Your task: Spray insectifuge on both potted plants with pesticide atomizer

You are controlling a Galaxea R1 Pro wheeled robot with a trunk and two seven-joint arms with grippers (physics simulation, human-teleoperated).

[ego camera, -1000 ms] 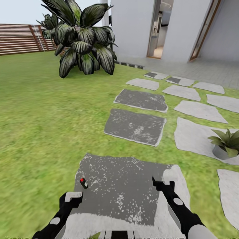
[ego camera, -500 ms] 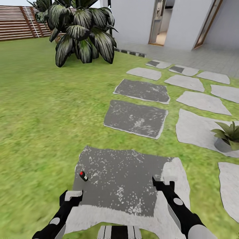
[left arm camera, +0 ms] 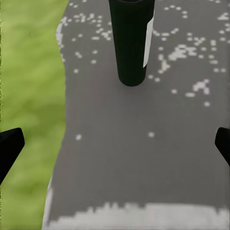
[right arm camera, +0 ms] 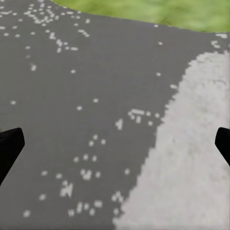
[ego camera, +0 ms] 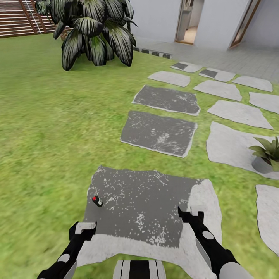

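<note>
Now, starting from our left, our left gripper (ego camera: 83,228) hangs low over the near edge of the dark stepping stone (ego camera: 143,205), jaws spread wide and holding nothing, because the pesticide atomizer (ego camera: 97,201) stands just ahead of it near the slab's left edge; in the left wrist view the dark bottle (left arm camera: 130,40) with its white label strip sits squarely between the two fingertips, which we judge a good line for a straight reach. Further right, our right gripper (ego camera: 190,215) hovers over the pale corner of the same slab, likewise wide open and empty. Well to the right, one potted plant (ego camera: 267,155) rests on a light stone (ego camera: 228,149), awaiting spray.
</note>
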